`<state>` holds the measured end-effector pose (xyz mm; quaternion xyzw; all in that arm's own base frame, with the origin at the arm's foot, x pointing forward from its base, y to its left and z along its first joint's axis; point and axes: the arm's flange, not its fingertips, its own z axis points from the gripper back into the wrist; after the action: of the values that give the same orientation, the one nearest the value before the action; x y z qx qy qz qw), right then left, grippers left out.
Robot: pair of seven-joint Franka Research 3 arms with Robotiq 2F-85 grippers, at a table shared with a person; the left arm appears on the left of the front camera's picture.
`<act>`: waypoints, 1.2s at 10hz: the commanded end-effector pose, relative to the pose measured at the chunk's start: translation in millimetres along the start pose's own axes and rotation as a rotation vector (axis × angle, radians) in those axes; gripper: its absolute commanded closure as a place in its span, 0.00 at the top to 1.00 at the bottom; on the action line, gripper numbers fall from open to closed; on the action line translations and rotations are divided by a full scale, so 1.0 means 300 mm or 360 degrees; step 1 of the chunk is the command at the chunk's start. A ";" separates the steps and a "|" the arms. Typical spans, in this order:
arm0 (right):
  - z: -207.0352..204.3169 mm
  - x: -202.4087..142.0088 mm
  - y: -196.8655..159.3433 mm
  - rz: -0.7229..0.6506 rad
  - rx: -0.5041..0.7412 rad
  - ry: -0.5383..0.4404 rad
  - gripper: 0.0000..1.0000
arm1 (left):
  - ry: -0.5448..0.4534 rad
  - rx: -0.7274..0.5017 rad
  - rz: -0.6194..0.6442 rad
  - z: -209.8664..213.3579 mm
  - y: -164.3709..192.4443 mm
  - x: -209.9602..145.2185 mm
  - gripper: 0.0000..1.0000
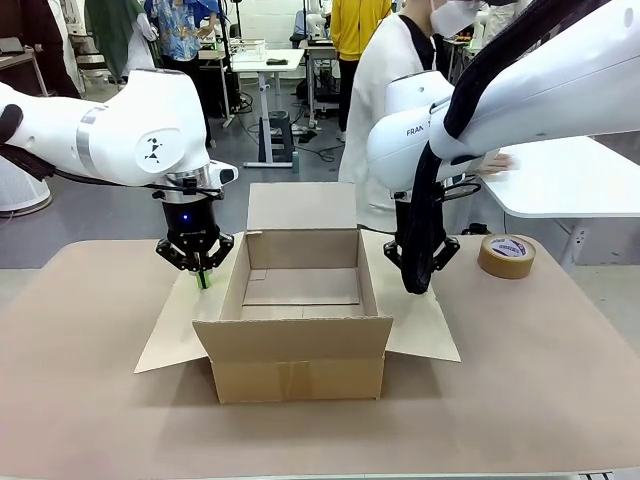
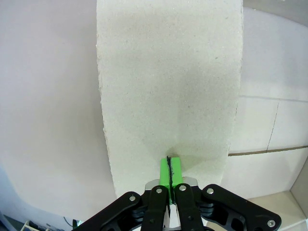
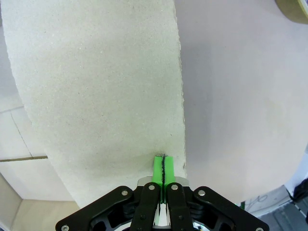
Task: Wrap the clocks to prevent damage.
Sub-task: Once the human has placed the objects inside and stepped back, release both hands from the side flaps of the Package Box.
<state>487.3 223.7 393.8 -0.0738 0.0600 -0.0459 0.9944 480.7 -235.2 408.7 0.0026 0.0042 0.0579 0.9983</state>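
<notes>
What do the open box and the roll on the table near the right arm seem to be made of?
The cardboard box looks like matte brown cardboard: creased flaps, raw cut edges. The tape roll is likely brown packing tape, paper or plastic; its sheen is too small to judge.

Front faces box (image 1: 300,350) — wrists (near) overhead.

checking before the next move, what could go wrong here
Both shut, the left pincer and right pincer point down at the side flaps of the box: pushing down might crease them or shift the box. The right arm swinging out could knock the tape.
</notes>
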 end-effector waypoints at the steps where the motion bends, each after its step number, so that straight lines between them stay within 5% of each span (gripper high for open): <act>1: -0.001 -0.003 -0.002 -0.0001 0.0006 -0.0011 0.01 | 0.0000 0.0000 0.0000 -0.002 0.001 -0.001 0.00; 12: -0.001 -0.003 -0.002 -0.0001 0.0006 -0.0011 0.01 | 0.0000 0.0000 0.0000 -0.002 0.001 -0.001 0.00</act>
<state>487.3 223.7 393.8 -0.0738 0.0600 -0.0459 0.9944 480.7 -235.2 408.7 0.0026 0.0043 0.0579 0.9983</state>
